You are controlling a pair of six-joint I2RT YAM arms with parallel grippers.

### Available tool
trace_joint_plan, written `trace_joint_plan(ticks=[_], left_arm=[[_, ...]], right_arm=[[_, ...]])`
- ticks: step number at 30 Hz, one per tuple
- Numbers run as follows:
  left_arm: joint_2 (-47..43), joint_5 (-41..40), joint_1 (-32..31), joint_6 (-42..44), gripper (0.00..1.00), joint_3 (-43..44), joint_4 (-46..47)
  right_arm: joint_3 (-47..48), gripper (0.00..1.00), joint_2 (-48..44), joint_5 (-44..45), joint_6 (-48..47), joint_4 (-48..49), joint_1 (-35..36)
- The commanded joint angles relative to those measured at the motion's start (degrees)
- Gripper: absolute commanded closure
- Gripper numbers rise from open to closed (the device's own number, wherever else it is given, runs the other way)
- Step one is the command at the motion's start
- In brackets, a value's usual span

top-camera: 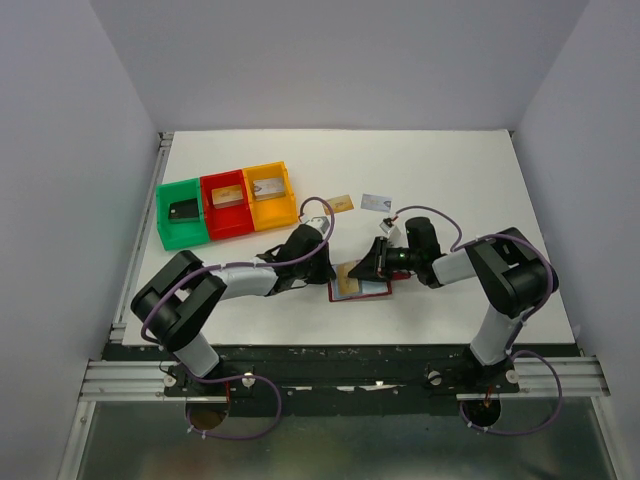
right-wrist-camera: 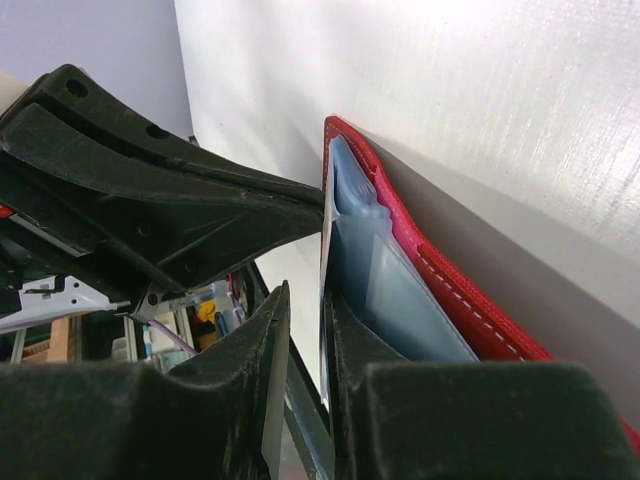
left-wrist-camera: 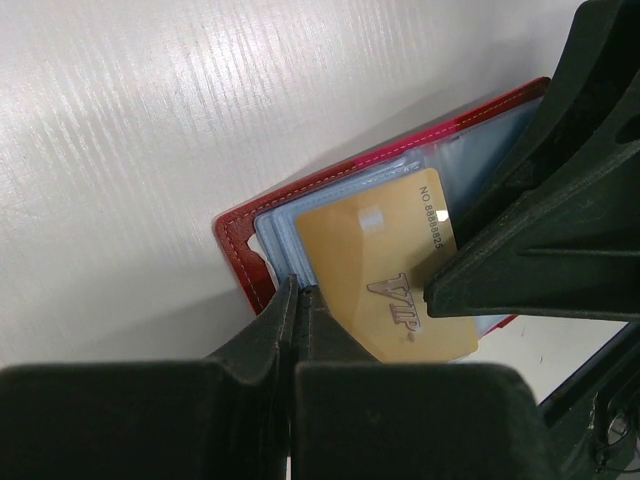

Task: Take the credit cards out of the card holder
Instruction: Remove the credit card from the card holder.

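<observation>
Well, you were on the pulling-out step, with one gold card (left-wrist-camera: 375, 270) half out of the open wallet (left-wrist-camera: 240, 245). Your left gripper (left-wrist-camera: 297, 300) was fully closed, its tips meeting right at the wallet's near red edge and blue sleeves. I could not tell whether it pinched a sleeve or merely pressed down there. The gold card lay just ahead and to the right of those tips. The right gripper (right-wrist-camera: 305, 340) reached in from the opposite side, almost nose to nose with the left. Its jaws stood a little apart with the card's thin edge between them. A sliver of gap showed on one side, so it did not look clamped. Beyond both grippers, well apart from the wallet, a loose gold card (top-camera: 341, 203) and a silver card (top-camera: 376, 202) lay flat on the table (top-camera: 450, 170). So the job seemed partly done. Next, I'd judge, you needed the right jaws to close squarely on that card. Then draw it straight back along the sleeve while the left kept the wallet pinned, or the whole wallet might slide.
</observation>
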Motion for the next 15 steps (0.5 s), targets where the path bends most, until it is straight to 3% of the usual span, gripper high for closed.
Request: trace_joint_plan(ticks=[1,9,15], left_arm=[[1.8,2.0,-1.1,0.3,1.0,0.5,-0.2],[1.5,2.5,-1.6,1.0,1.0,0.5,0.8],[2.0,0.8,-1.6,0.5,1.0,1.1,-1.6]], right_arm=[[1.4,0.72,1.8,-2.6,1.0,2.7,0.8],[3.1,0.64,2.8,-2.8,-1.5,-2.3,1.6],[3.1,0.7,-0.2,-0.5,-4.2,-8.1,1.6]])
